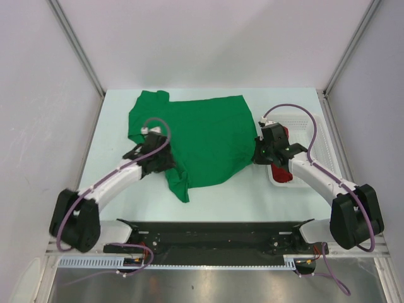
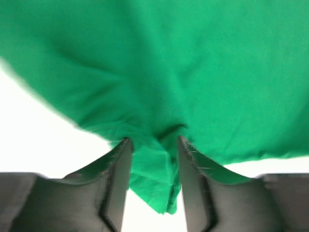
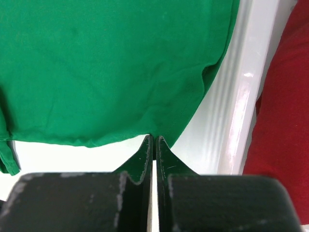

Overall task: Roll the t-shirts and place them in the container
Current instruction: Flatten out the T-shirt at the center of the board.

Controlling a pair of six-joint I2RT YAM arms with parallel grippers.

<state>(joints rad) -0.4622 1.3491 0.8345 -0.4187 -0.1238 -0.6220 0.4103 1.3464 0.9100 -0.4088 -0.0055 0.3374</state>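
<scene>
The left gripper (image 2: 153, 140) stands with its jaws apart, and a bunched fold of the green t-shirt (image 1: 202, 136) sits in the gap between them. The loose end of this fold hangs back toward the wrist. In front of this gripper and to both sides of it the green cloth spreads wide over the pale bench (image 1: 117, 123).

The right gripper (image 3: 153, 139) has its jaws pressed together. Its tips touch the hem of the same t-shirt; I cannot tell if cloth is pinched between them. The shirt lies ahead of this gripper and to its left. To its right runs the white rim of the basket (image 3: 236, 111), and beyond the rim, inside, lies the red t-shirt (image 3: 282, 121).
</scene>
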